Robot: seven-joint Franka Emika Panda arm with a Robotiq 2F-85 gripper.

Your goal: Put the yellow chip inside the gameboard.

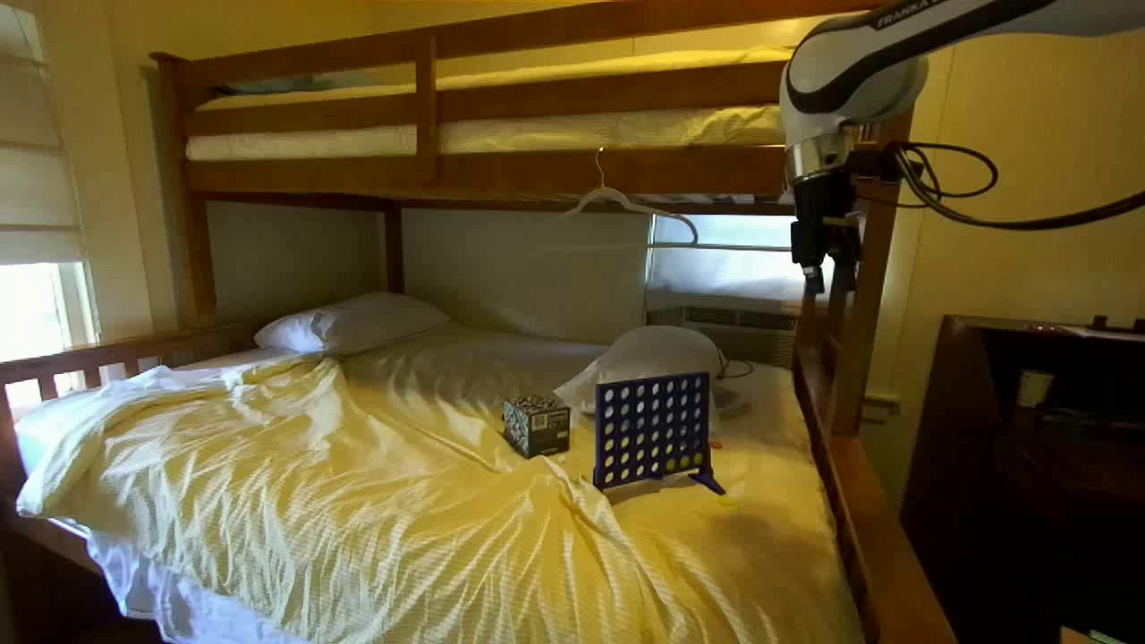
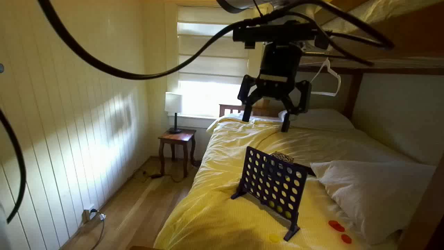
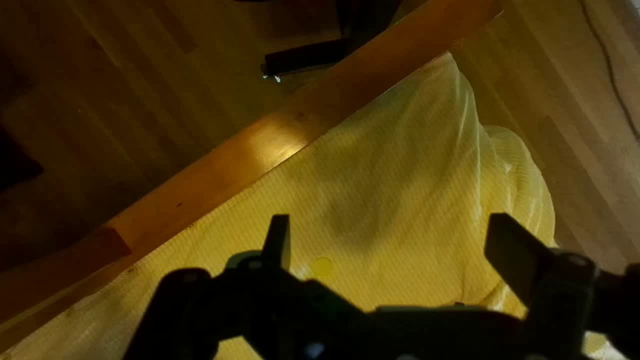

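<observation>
- In an exterior view, we see the fingers [image 2: 247, 114] spread wide and released.
- The dark gameboard [image 2: 269, 179] stands upright.
- Near one of its feet, we find the yellow chip [image 2: 274, 238] on the bedspread [image 2: 204, 215].
- Farther right, red chips [image 2: 335, 226] lie near a pillow [image 2: 374, 194].

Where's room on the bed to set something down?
Blanket is bare between the loose yellow chip and wooden rail, and, though rumpled, between the patterned box and slatted bed end. It's crowded between gameboard and pillow, where red chips lie.
</observation>
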